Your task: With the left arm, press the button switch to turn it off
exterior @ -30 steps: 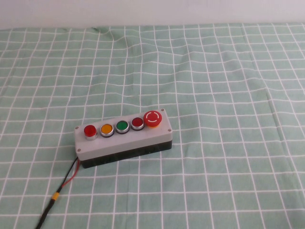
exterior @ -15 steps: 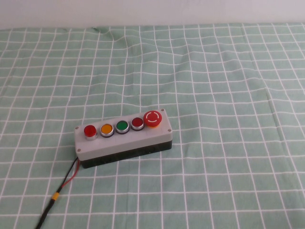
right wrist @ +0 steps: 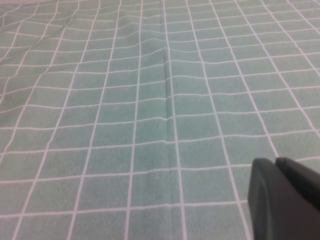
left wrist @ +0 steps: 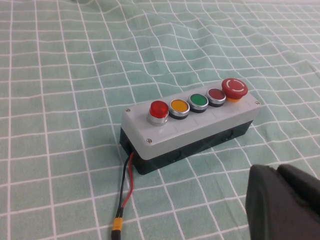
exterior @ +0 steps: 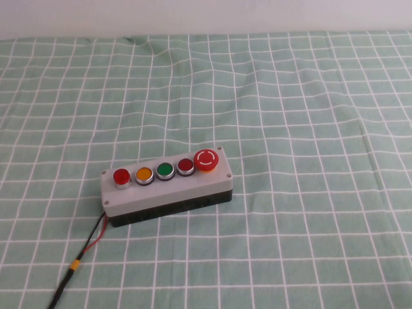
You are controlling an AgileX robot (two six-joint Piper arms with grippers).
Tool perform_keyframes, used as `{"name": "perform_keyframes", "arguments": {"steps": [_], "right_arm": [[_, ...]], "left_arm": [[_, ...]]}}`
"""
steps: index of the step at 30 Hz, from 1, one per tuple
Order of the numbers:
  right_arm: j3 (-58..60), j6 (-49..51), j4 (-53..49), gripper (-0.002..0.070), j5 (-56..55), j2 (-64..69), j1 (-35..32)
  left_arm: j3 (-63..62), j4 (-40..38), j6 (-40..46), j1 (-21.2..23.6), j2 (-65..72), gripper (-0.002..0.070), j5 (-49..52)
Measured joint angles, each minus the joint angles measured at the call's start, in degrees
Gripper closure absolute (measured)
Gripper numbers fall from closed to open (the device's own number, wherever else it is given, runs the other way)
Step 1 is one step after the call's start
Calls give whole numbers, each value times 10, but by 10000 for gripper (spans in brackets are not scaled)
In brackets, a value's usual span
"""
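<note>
A green cloth with a white grid covers the worktop (exterior: 309, 116), creased towards the far edge, and the only thing on it is the grey box (exterior: 166, 187), lying left of centre in the high view with its long axis running left to right, the right end angled slightly away from me. The button switch (exterior: 121, 176) sits at the box's left end, first in a row of five that finishes at the large mushroom button (exterior: 206, 159). A red and black cable (exterior: 90, 241) leaves that same left end towards me.

Neither arm shows from above. In its wrist view my left end effector (left wrist: 287, 202) is on the near side of the box, well apart from it, so the switch (left wrist: 158, 109) lies ahead of it and away. I judge it the nearer arm. Its fingers look pressed together. My right end effector (right wrist: 285, 202) hangs over bare cloth, fingers apparently together too.
</note>
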Motion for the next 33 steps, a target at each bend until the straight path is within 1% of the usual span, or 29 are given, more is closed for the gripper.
{"name": "perform_keyframes", "arguments": {"steps": [11, 13, 17, 28, 33], "right_arm": [[0, 0, 0, 692, 0, 0, 0], [0, 0, 0, 692, 0, 0, 0], [0, 0, 0, 692, 0, 0, 0], [0, 0, 0, 692, 0, 0, 0], [0, 0, 0, 692, 0, 0, 0]], "left_arm": [[14, 0, 0, 0, -3, 678, -7], [32, 3, 0, 0, -10, 678, -39], [87, 12, 0, 0, -22, 678, -134], [285, 85, 0, 0, -58, 678, -353], [331, 116, 0, 0, -84, 678, -391]]}}
